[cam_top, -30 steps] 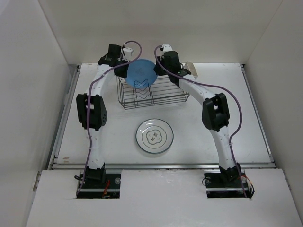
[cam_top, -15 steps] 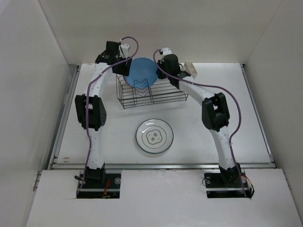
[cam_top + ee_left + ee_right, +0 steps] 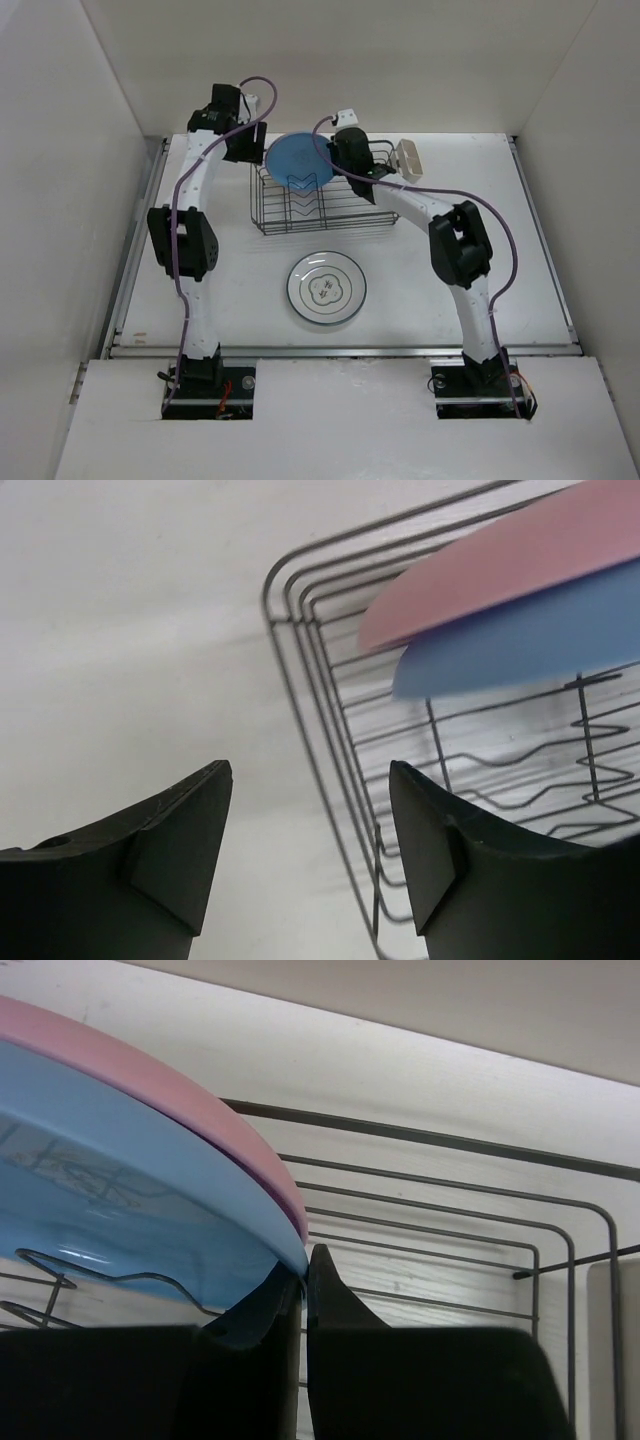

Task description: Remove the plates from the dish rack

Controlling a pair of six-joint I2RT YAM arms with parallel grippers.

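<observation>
Well, the right tool (image 3: 303, 1290) is closed down to a thin slit on the 3 o'clock rim of the blue plate (image 3: 298, 163), which stands on edge in the dish rack (image 3: 330, 218) toward its 10 o'clock corner. The pink plate (image 3: 200, 1100) stands right against the blue one's back. The wrist view does not settle whether its rim is also caught in that slit (the two edges meet just at the fingertips). The left tool (image 3: 310, 780) hangs wide open and empty just outside the rack's 9 o'clock wall, above the desk (image 3: 500, 250). One patterned plate (image 3: 326, 288) lies flat on the desk at the rack's 6 o'clock, and the cutlery cup (image 3: 408, 157) sits at the rack's 2 o'clock corner.

The likely trouble, as I judge it, is that a pinch this close to the rim gives little purchase, so a smooth plate could pivot or slip once it leaves the dividers. If the pink plate is half caught, it may ride up and then drop back onto the wires. A lift that is not straight up could snag a divider and drag the rack along.
</observation>
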